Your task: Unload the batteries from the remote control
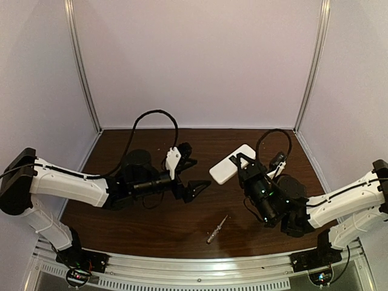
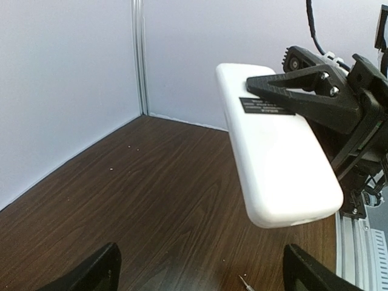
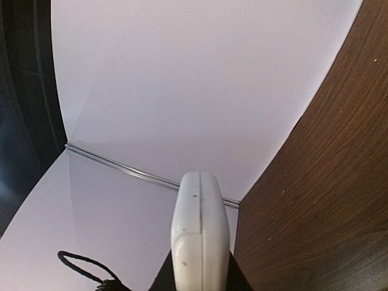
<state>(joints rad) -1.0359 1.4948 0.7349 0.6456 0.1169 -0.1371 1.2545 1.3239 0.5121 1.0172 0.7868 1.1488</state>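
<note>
The remote control [image 1: 231,165] is a flat white bar held up off the table, tilted, plain white face upward. My right gripper [image 1: 245,162] is shut on its right end. In the left wrist view the remote control [image 2: 279,163] hangs ahead with a black finger [image 2: 303,91] of the right gripper across a small dark label. The right wrist view shows the remote control [image 3: 200,236] edge-on, with the right gripper [image 3: 199,276] clamped on both its sides. My left gripper [image 1: 193,173] stands open just left of the remote, apart from it; this left gripper [image 2: 200,273] holds nothing. The batteries are hidden.
A thin silvery screwdriver [image 1: 217,229] lies on the dark wooden table [image 1: 151,218] in front of the remote; its tip [image 2: 244,282] shows between my left fingers. White walls enclose the table on three sides, with metal rails along the near edge.
</note>
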